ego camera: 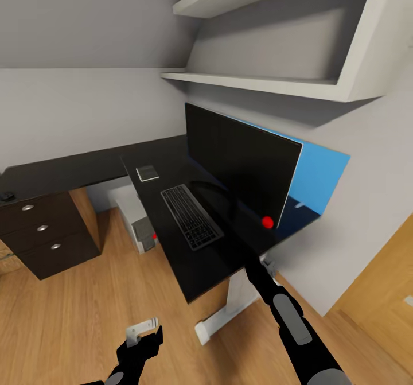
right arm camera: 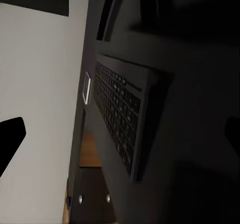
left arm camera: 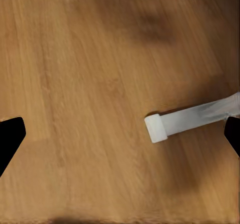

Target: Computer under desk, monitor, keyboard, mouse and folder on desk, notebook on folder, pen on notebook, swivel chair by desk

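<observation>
The right arm reaches over the desk (ego camera: 86,170), its gripper (right arm camera: 120,134) spread wide just right of the keyboard (ego camera: 191,216), whose long axis runs near-to-far beside the monitor (ego camera: 241,164).

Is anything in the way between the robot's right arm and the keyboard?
Nothing visible is. The keyboard lies flat on the desk before the monitor, and the right wrist view looks straight over its keys. The notebook lies beyond it, apart.
</observation>
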